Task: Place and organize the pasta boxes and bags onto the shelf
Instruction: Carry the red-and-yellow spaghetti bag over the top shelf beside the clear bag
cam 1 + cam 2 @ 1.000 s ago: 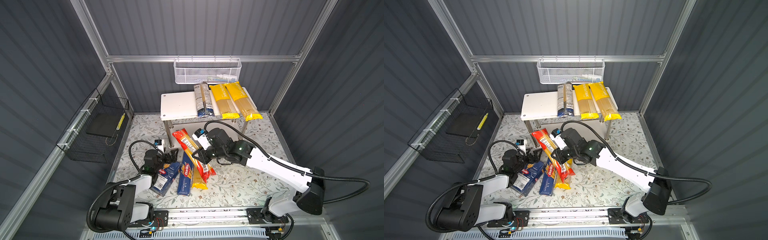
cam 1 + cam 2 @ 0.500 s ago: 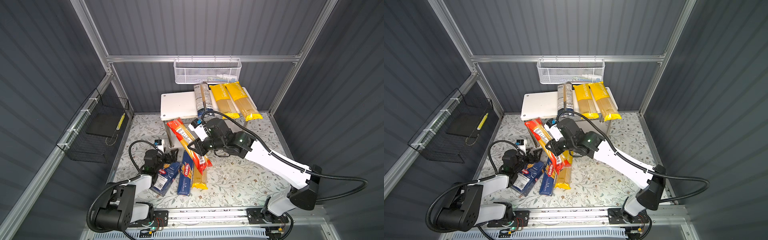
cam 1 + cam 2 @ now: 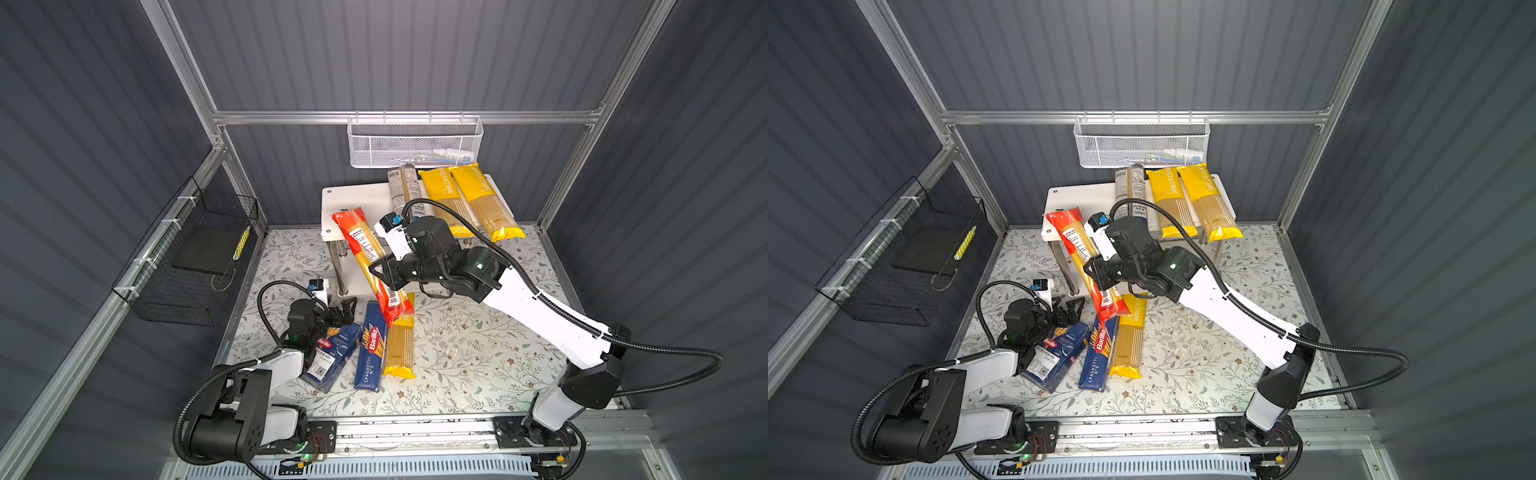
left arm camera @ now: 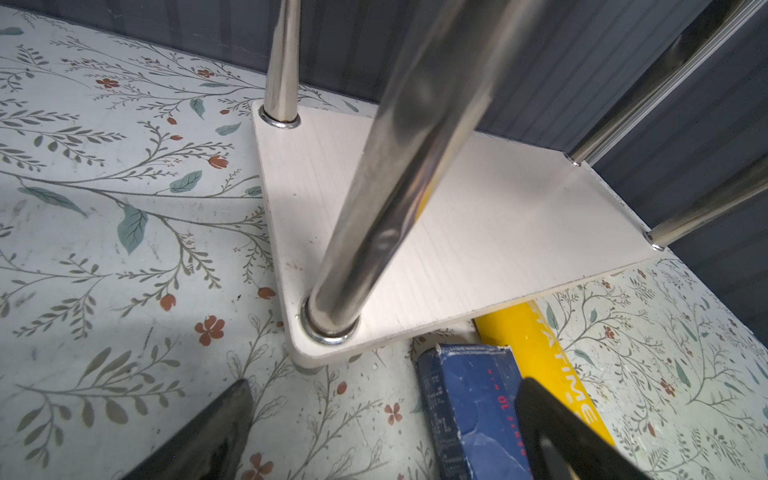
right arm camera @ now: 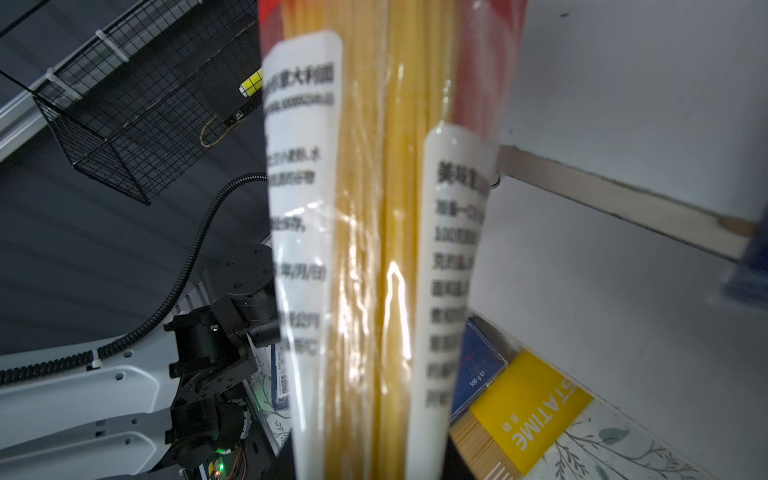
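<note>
**Right gripper (image 3: 379,274) pinching the red-ended bag (image 3: 365,249) at the shelf's (image 3: 353,199) near-left corner**

The right gripper's jaws are pressing together on the middle of the red-ended bag, holding it tilted and off the table. In the right wrist view its clear film, spaghetti and two white labels are filling the frame. The bag's far end is hanging over the near-left corner of the shelf's top board; I cannot tell whether it is touching. Its near end is hovering over the far end of a yellow PASTATIME bag (image 3: 401,345) lying on the table.

The left gripper (image 3: 347,307) is sitting low at the left, its fingers (image 4: 208,432) spread wide and gripping nothing, just near of the shelf's chrome post (image 4: 395,166). One finger is overlapping the far end of the SPAGHETTI N.5 box (image 3: 372,349); contact is unclear. The wide Barilla box (image 3: 332,353) is lying just left of that box.

On the top board's right half, the dark-blue-ended bag (image 3: 401,191) and two yellow PASTATIME bags (image 3: 442,195) (image 3: 484,199) are lying side by side, jutting past the near edge. The left half is showing bare board. The lower board (image 4: 478,216) is also showing bare, with the floor bag's far end tucked under its near edge.

A floral table surface (image 3: 457,353) is lying beneath, with dark ribbed walls around it. A white mesh basket (image 3: 415,143) is hanging on the far rail and a black wire basket (image 3: 187,266) on the left wall.
</note>
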You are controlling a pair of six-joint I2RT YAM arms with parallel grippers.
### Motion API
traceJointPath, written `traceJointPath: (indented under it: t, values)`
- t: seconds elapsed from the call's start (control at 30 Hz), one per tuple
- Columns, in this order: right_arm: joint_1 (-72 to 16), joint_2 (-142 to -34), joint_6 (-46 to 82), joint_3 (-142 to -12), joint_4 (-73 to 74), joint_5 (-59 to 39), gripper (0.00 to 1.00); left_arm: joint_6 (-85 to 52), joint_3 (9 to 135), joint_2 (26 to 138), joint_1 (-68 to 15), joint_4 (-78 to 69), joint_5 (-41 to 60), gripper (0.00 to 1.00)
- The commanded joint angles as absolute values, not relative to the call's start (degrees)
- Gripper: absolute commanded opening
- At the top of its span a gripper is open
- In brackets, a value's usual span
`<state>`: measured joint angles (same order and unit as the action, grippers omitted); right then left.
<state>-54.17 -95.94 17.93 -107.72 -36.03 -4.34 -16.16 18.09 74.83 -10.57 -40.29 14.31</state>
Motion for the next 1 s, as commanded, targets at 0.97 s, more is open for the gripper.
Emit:
traceJointPath:
  t: [0.97]
  values:
    - [-48.93, -113.44, 15.84, -135.91, -23.12, 3.82, 0.24, -17.78, 15.91, 74.53, -11.08, -36.56, 15.32, 0.99]
